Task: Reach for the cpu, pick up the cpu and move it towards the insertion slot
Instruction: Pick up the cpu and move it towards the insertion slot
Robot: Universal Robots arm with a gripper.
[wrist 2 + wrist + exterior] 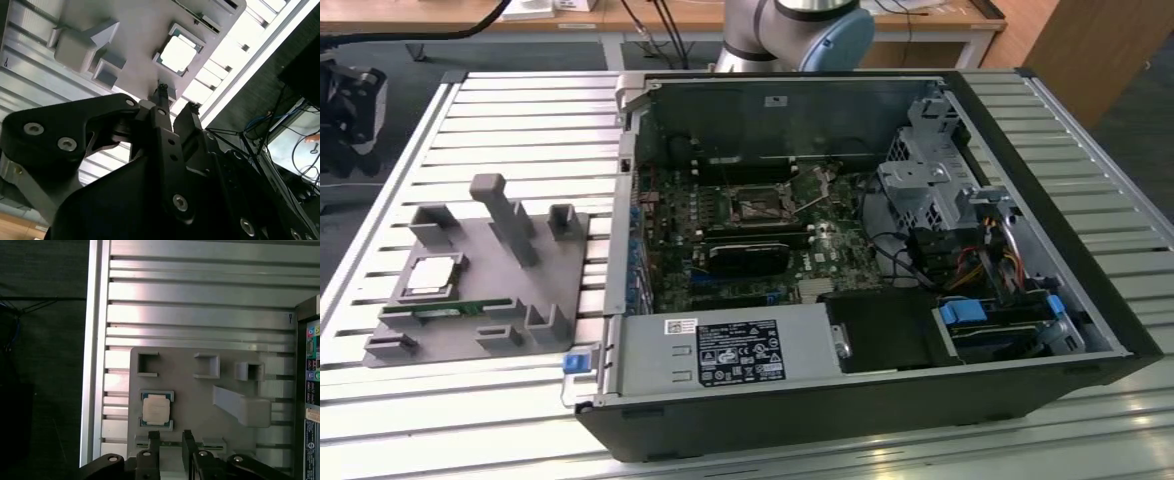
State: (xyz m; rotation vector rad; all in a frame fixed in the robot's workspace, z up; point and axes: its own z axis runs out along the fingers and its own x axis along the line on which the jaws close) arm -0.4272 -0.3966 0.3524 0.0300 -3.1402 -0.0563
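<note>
Item: cpu [434, 275], one small flat square chip with a bright silvery metal top and a thin blue-green rim. It lies flat and face up in a square pocket of the grey fixture plate [494, 290]. The plate rests on the slatted metal table [520, 110], toward the exterior view's left and well apart from the open computer case [854, 420]. In the first wrist view the chip's top [155, 409] is matt pale silver, with blue-grey holder lips along two opposite edges. A long narrow green memory stick [447, 311] lies in a slot just beside it on the same plate. Item: insertion slot [758, 207], a square dark socket in a silvery bracket on the board inside the case, near a black cooler block [747, 255]. Item: gripper [170, 437], hanging over the fixture plate near the cpu and not touching it. Its black fingers [153, 447] stand apart with a modest gap and hold nothing.
</note>
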